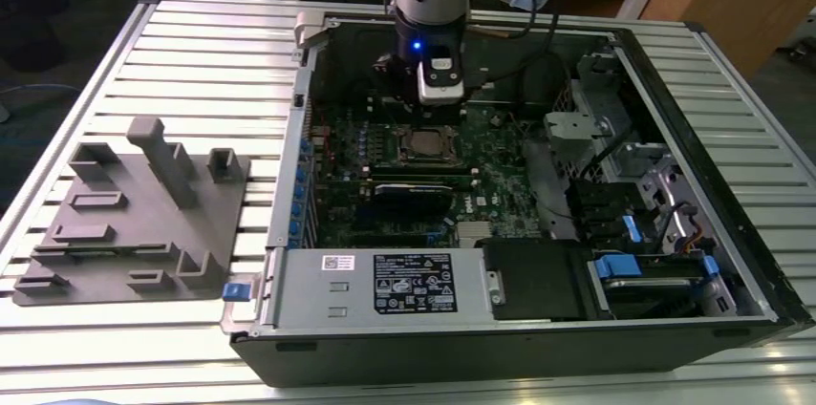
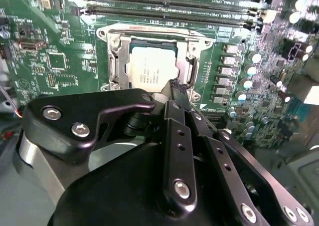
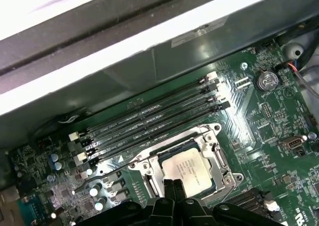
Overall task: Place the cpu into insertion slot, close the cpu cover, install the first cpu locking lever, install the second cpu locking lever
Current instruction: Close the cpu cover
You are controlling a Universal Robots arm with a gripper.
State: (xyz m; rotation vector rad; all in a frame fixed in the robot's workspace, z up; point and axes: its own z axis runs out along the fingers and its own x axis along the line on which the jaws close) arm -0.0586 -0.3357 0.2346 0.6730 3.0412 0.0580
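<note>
Hiding one edge of the seated cpu, the fingers are pinched together, empty.

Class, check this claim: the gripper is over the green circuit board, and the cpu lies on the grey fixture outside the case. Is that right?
No. The cpu sits in the insertion slot on the green circuit board, not on the grey fixture, as the first wrist view shows. The gripper is over the board.
</note>
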